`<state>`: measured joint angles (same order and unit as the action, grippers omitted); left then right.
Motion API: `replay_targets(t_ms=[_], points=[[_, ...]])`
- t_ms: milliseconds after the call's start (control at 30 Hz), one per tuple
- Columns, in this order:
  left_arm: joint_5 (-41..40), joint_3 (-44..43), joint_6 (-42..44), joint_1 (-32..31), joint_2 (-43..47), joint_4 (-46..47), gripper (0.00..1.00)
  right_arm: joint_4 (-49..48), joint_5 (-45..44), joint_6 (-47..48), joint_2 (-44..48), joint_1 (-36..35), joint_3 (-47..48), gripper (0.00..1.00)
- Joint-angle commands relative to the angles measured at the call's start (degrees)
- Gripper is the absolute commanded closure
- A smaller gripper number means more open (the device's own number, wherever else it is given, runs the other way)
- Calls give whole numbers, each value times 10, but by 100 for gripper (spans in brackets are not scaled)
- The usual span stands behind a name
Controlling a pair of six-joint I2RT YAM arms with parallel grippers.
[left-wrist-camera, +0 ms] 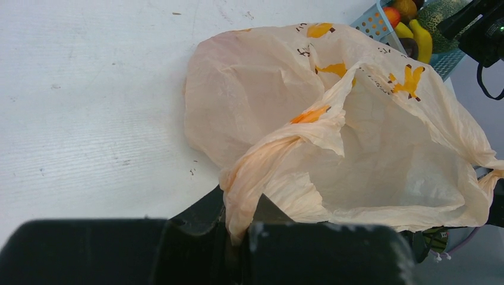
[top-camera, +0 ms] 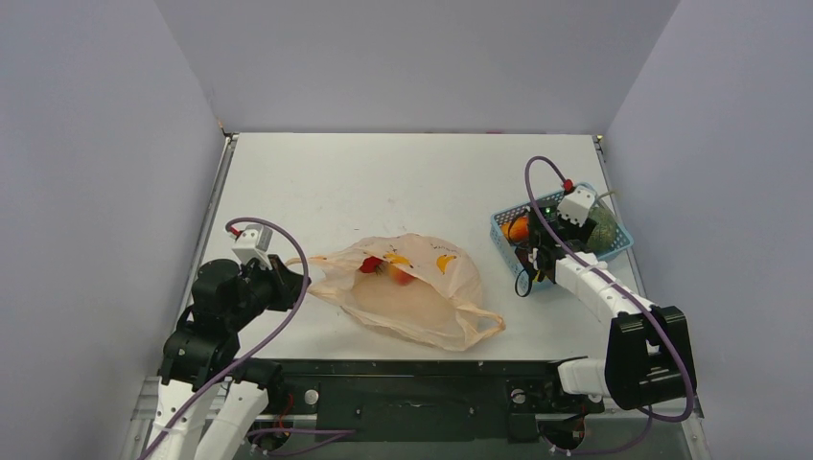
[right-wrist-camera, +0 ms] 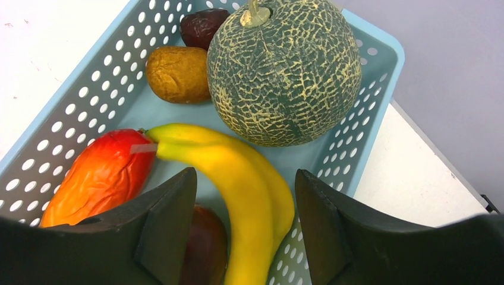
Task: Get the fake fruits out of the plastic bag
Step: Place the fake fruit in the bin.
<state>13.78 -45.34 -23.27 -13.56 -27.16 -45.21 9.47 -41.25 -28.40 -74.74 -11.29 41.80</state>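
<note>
Black fingers (right-wrist-camera: 160, 225) of the right gripper (right-wrist-camera: 243, 178) are seen spread apart, with nothing clamped between them. The yellow banana (right-wrist-camera: 252, 231) lies loose in the gap below, its long axis running from the stem at the far left back toward the wrist, so that it is straddled across its width. It is bedded in the light blue basket (right-wrist-camera: 71, 119). The red-yellow mango (right-wrist-camera: 101, 178) lies just beside it on the left and the ribbed green melon (right-wrist-camera: 284, 71) beyond it. A brown fruit (right-wrist-camera: 178, 74) and a dark maroon one (right-wrist-camera: 202, 27) lie toward the far wall. The basket is set by the right edge of the table (top-camera: 383, 182).

Two red fruits (top-camera: 370, 264) are made out through the open mouth of the plastic bag (top-camera: 422, 297), which is slumped by the near edge, about midway along it. They lie in the bag's far-left part, well apart from the right gripper and to its left. They are near the left gripper (left-wrist-camera: 235, 231), which is closed on a gathered fold at the bag's left end and so cannot be counted free.

In the left wrist view the bag's hollow is seen gaping toward the right side. The coming move is judged to turn on that: the right arm would have to be lifted clear of the basket and carried leftward to the mouth, while the film is held up by the left. Whether more fruits are hidden in the folds cannot be told.
</note>
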Motion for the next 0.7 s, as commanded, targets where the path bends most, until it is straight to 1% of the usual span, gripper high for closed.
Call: replay_targets(t_ms=[0, 133, 267, 400, 467, 500, 567, 600, 633, 667], points=[[0, -4, 6, -3, 9, 25, 100, -14, -27, -1, 18, -3, 15, 42], [6, -4, 8, -3, 4, 26, 100, -23, -31, 9, 49, -25, 12, 42], [10, -4, 10, -3, -1, 26, 100, -36, -47, 29, 85, -76, 12, 43], [11, -4, 10, -3, -12, 25, 100, -50, -27, 58, 133, -139, 14, 43], [11, -5, 9, -4, -16, 25, 100, -53, 19, 69, 150, -162, 26, 45], [11, -4, 10, -3, -18, 25, 100, -57, 55, 79, 155, -171, 28, 45], [11, -5, 10, -4, -19, 25, 100, -65, 106, 101, 170, -206, 37, 46], [11, -5, 10, -4, -19, 24, 100, -67, 126, 114, 176, -239, 45, 46], [11, -5, 10, -3, -20, 25, 100, -71, 134, 123, 182, -256, 48, 46], [10, -5, 10, -4, -20, 24, 100, -74, 154, 141, 184, -292, 55, 46]])
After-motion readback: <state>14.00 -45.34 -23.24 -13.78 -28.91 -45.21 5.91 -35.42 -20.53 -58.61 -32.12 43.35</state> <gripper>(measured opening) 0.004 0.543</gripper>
